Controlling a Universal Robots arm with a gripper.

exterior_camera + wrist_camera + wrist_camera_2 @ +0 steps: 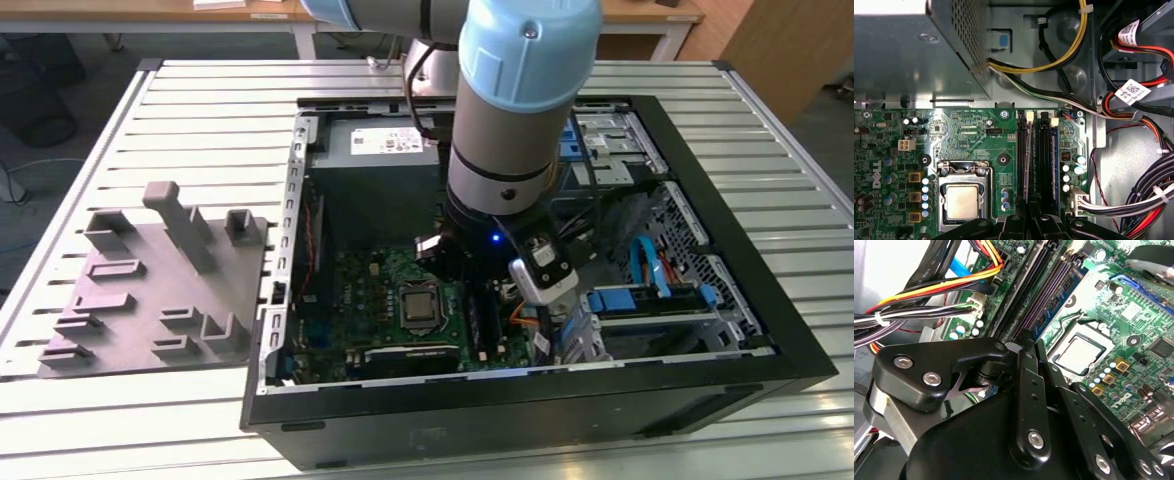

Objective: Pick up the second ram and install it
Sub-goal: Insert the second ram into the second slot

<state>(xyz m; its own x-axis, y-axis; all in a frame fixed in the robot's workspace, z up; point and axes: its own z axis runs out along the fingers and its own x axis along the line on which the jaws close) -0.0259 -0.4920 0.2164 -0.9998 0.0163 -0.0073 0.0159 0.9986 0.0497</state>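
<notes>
Green motherboard [974, 130] fills the floor of the open computer case [747, 330], which lies on a slatted metal surface [200, 110]. The arm reaches down inside, and the pincer [1021, 347] sits directly over the memory slots [1041, 160] beside the CPU socket [961, 200]. Its fingers look drawn together on a thin edge — probably the second ram [1028, 165], standing in a slot. If the stick is slightly skewed, downward pressure could jam it or stress the board — the nearby cable bundle [929, 300] could also snag the wrist.

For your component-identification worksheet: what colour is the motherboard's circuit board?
Green, clearest in the first wrist view: motherboard.
</notes>
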